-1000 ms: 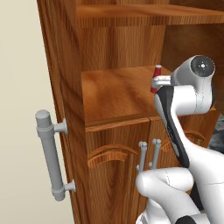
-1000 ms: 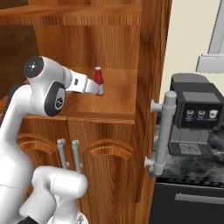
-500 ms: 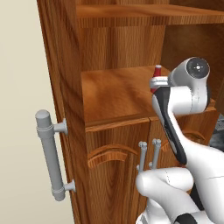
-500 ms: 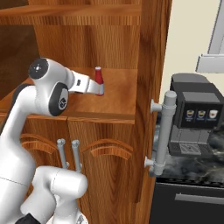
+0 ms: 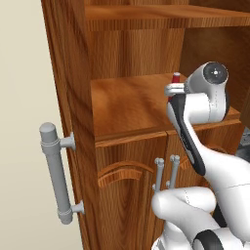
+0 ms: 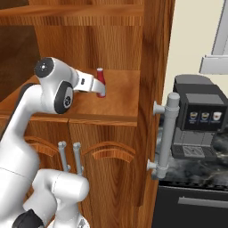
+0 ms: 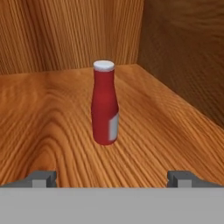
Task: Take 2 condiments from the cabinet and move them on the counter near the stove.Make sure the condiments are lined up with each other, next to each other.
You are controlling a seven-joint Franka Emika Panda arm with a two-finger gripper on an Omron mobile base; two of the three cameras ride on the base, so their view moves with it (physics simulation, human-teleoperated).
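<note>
The two-finger gripper [image 7: 112,177] stands with its jaws spread wide and holds nothing, levelled at the shelf of the tall reddish-brown wooden cabinet [image 5: 122,102]. The red tapered bottle with a pale cap [image 7: 105,103] stands upright directly ahead of the fingertips, centred between them but apart from both. That alignment suggests a straight advance would bring the jaws around the bottle's body for a side grasp.

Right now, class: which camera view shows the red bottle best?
The hand view: the red bottle stands whole and unblocked on the shelf. In the left base view the arm hides most of it, leaving the top; in the right one the gripper covers part of its middle.
</note>
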